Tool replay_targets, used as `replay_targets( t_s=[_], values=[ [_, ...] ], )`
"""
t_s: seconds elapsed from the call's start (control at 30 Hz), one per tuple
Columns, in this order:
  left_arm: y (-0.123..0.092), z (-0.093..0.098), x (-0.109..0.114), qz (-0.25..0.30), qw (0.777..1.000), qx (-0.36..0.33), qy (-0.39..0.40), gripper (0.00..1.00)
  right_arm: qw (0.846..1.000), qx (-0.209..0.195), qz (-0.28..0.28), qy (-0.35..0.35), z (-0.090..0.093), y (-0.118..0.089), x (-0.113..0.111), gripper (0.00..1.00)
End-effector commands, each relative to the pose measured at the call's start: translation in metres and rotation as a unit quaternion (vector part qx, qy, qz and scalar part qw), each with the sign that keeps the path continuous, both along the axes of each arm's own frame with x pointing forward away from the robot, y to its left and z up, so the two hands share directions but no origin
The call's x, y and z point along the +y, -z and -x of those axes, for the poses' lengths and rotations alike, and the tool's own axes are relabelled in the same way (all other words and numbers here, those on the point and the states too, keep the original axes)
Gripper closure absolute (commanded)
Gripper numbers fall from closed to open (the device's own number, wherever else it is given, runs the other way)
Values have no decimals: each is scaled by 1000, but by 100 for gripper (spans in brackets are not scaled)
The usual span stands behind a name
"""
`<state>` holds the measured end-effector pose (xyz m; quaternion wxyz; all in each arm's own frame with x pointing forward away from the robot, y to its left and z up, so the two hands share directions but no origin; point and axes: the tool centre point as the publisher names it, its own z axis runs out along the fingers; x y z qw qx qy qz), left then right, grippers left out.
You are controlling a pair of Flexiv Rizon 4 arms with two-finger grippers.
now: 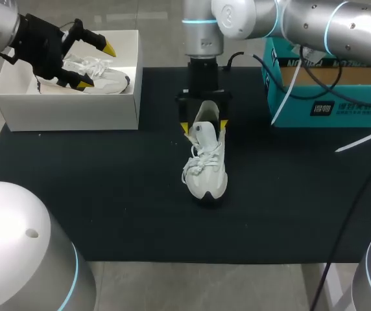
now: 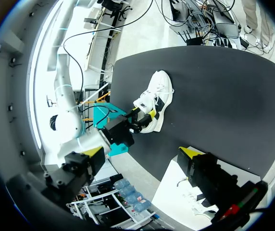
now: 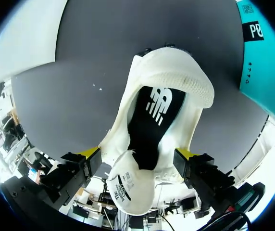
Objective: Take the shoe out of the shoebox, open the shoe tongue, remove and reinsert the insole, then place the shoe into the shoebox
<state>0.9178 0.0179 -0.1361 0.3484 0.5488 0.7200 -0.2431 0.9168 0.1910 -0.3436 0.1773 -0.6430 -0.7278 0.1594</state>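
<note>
— Where is the shoe (image 1: 206,170) sitting?
— On the bench (image 1: 95,194), heel at the right tool (image 1: 203,126). That one is clamping, anybody can tell. The left tool (image 1: 96,65) is hanging released, and it should be.

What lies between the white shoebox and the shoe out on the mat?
Nothing but bare black mat, as the head view shows, between the white shoebox and the shoe.

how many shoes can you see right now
2. One white sneaker sits mid-table on the black mat, heel at the right gripper. The other sneaker lies in the white shoebox, below the left gripper. The teal box could hide more.
</note>
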Motion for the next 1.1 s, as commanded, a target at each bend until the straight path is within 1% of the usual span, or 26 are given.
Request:
replay_targets(
  t_s=[0.03,0.63,0.93,1.1],
  values=[
    [0,0,0,-2,1000,0,0,0,1000,1,7,1,3,-2,4,0],
    [0,0,0,-2,1000,0,0,0,999,11,31,18,27,-15,9,0],
    [0,0,0,-2,1000,0,0,0,998,15,47,40,52,-24,9,0],
    [0,0,0,-2,1000,0,0,0,996,23,59,60,68,-29,13,0]
  ],
)
